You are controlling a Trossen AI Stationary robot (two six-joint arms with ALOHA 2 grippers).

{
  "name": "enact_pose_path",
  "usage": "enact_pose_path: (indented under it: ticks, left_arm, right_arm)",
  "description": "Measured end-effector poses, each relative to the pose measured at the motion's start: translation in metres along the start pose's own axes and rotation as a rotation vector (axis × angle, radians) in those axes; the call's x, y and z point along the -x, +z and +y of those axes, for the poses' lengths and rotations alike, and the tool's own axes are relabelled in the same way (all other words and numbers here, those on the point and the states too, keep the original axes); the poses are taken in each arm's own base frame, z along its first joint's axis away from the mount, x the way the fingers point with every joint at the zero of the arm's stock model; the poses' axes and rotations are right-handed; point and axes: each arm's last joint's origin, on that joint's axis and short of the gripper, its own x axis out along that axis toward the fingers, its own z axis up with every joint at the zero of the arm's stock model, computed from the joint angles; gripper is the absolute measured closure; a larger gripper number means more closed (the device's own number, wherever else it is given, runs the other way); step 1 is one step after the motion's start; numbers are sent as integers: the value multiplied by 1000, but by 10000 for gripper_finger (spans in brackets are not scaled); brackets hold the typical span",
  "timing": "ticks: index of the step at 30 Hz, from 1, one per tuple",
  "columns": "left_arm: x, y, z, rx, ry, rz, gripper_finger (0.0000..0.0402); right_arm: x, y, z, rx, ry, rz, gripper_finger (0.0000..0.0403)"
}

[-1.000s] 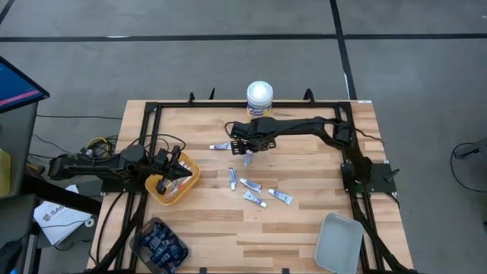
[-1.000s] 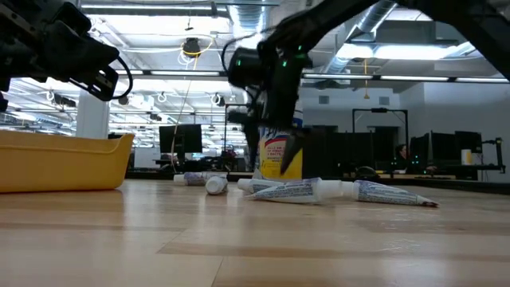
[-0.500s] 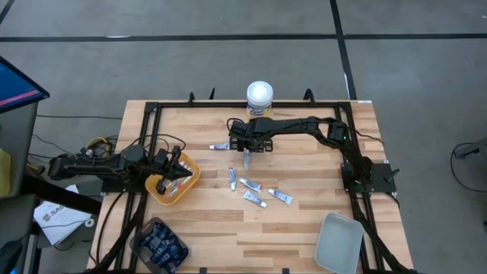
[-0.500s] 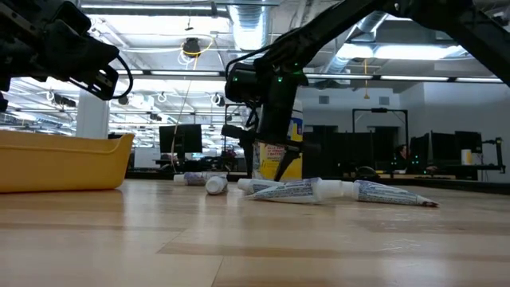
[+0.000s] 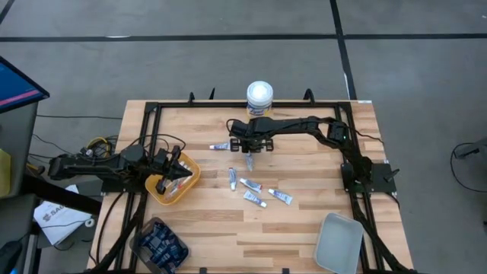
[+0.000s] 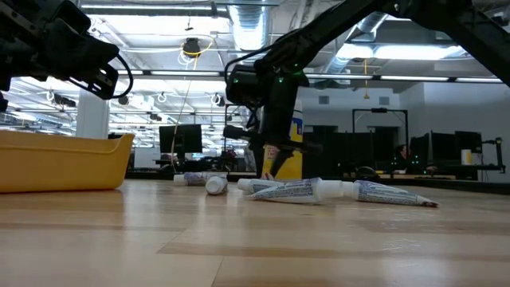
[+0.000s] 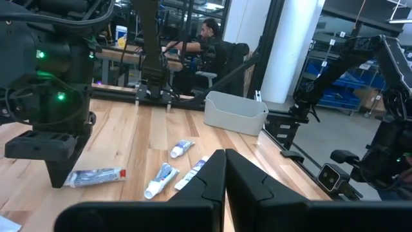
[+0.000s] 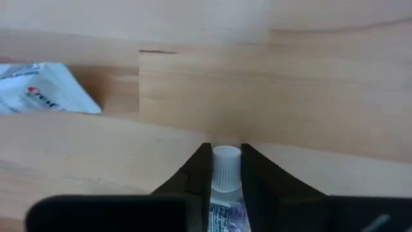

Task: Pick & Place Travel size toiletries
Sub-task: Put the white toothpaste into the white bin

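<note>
Toiletry tube (image 8: 224, 193) is gripped between the fingers of the right end effector (image 5: 248, 154), cap toward the far edge, just above the desk (image 5: 304, 221) near its middle; a light, soft-walled item is judged, liable to dent under a hard squeeze and somewhat slick on its printed skin; the hold is best taken across the body just behind the stiffer cap, though it is now at the cap itself.

Four more white tubes (image 5: 257, 192) lie loose on the desk just in front of the held one, and a further tube (image 5: 221, 147) lies beside the end effector on its left; any of them could be nudged by a low sweep.

Yellow bin (image 5: 185, 185), at the desk's left, already holds several items; the left end effector (image 5: 169, 169) hovers over it with its fingers pressed together, empty, and is judged the main obstruction if the tube is carried there.

Yellow canister (image 5: 259, 97) stands at the far edge behind the right arm; grey tray (image 5: 338, 242) sits at the near right corner, well apart.
</note>
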Motion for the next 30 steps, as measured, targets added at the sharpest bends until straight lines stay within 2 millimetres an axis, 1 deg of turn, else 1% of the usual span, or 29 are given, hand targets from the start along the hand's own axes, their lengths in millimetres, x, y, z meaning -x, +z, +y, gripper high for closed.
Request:
enact_pose_path:
  ticks: [1, 4, 7, 9, 11, 13, 15, 18, 21, 23, 25, 26, 28, 30]
  left_arm:
    - [0, 0, 0, 0, 0, 0, 400]
    - [0, 0, 0, 0, 0, 0, 400]
    - [0, 0, 0, 0, -1, 0, 400]
    - [0, 0, 0, 0, -3, 1, 400]
    - [0, 0, 0, 0, -3, 1, 400]
    - [0, 0, 0, 0, -2, 1, 400]
    - [-1, -1, 0, 2, -1, 7, 400]
    - [-1, -1, 1, 2, 3, 10, 400]
    - [-2, -2, 1, 5, 6, 22, 400]
    - [-3, -3, 1, 7, 7, 30, 400]
    - [-3, -3, 1, 8, 7, 33, 400]
    - [-3, -3, 1, 9, 8, 39, 400]
    - [-4, -4, 2, 10, 9, 42, 400]
    - [-4, -4, 2, 12, 10, 52, 400]
  right_arm:
    - [0, 1, 0, 8, 2, 1, 360]
    - [6, 3, 3, 47, 11, 9, 362]
    - [27, 5, 11, 104, 58, -10, 362]
    - [50, 3, 9, 150, 57, -14, 362]
    - [76, 1, 13, 188, 116, -60, 362]
    - [104, -6, 4, 228, 85, -86, 362]
    - [137, -16, -1, 261, 104, -142, 362]
    - [175, -45, -17, 316, 40, -180, 362]
    - [200, -81, -33, 331, -43, -200, 361]
    - [214, -108, -45, 333, -104, -208, 361]
    - [225, -136, -55, 326, -130, -205, 361]
    - [226, -150, -62, 324, -166, -197, 361]
    - [227, -180, -71, 291, -169, -195, 361]
    - [221, -209, -82, 255, -175, -184, 361]
